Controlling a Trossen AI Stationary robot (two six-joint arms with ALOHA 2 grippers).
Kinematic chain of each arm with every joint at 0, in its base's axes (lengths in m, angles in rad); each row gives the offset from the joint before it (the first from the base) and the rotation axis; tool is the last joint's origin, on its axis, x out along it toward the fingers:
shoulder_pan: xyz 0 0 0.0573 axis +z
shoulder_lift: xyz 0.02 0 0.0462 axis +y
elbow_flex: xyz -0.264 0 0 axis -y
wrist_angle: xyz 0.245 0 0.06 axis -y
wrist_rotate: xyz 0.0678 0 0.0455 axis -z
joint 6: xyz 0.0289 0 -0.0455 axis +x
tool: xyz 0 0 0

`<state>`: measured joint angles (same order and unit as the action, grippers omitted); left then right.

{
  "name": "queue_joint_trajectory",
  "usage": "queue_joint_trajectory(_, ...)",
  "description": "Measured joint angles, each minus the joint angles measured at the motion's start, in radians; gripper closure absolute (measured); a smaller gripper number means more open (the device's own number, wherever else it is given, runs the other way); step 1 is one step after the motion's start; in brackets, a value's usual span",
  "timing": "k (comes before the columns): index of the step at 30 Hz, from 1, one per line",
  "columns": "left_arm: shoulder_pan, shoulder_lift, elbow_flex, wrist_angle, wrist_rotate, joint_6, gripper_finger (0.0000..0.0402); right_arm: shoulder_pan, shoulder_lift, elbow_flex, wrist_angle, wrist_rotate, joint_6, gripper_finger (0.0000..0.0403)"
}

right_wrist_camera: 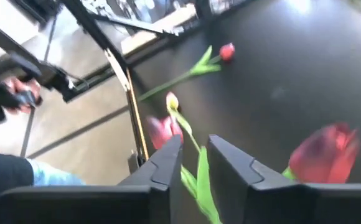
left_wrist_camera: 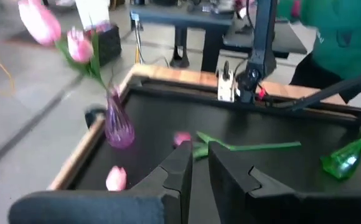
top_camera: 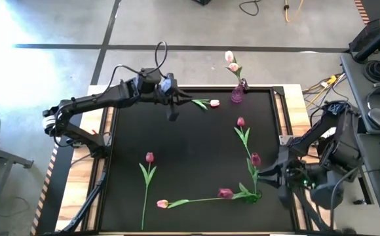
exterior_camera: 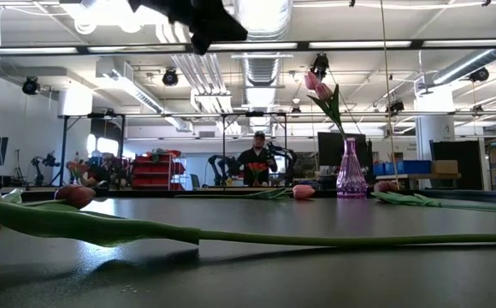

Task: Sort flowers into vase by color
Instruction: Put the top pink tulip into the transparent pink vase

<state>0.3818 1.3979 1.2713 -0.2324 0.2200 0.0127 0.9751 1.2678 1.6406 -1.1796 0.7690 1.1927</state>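
target: pink tulip (top_camera: 209,103) right of left gripper (top_camera: 172,115), stem pointing at it
fingers: left slightly apart, empty; right gripper (top_camera: 263,176) likewise

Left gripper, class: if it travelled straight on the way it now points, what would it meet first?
Probably the pale pink tulip lying on the mat just ahead of the left gripper, near the purple vase; depth is uncertain, so it might pass above.

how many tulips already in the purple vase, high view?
2, both pale pink: one higher, one just below it, stems in the purple vase at the mat's far edge. A third pink tulip lies flat on the mat beside the vase.
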Motion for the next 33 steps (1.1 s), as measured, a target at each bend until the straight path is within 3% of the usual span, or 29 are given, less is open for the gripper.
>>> queue_joint_trajectory(6,0.132,0.032,0.006,-0.157,0.31,-0.038,0.0377,-0.112,-0.001,0.12,-0.063,0.018,-0.15,0.0386)
queue_joint_trajectory(9,0.194,0.073,0.01,-0.221,0.34,0.039,0.0397,-0.194,-0.003,0.17,-0.141,0.016,-0.205,0.0392)
queue_joint_trajectory(14,0.277,0.188,0.082,-0.357,0.342,0.219,0.04,-0.351,-0.035,0.228,-0.183,-0.004,-0.326,0.0394)
queue_joint_trajectory(21,0.328,0.427,0.277,-0.592,0.293,0.492,0.039,-0.563,-0.07,0.251,-0.176,-0.06,-0.485,0.0394)
queue_joint_trajectory(27,0.332,0.618,0.454,-0.672,0.159,0.652,0.0346,-0.692,-0.074,0.251,-0.168,-0.116,-0.557,0.0394)
queue_joint_trajectory(33,0.364,0.805,0.656,-0.684,0.155,0.678,0.0296,-0.733,-0.074,0.251,-0.146,-0.116,-0.579,0.0394)
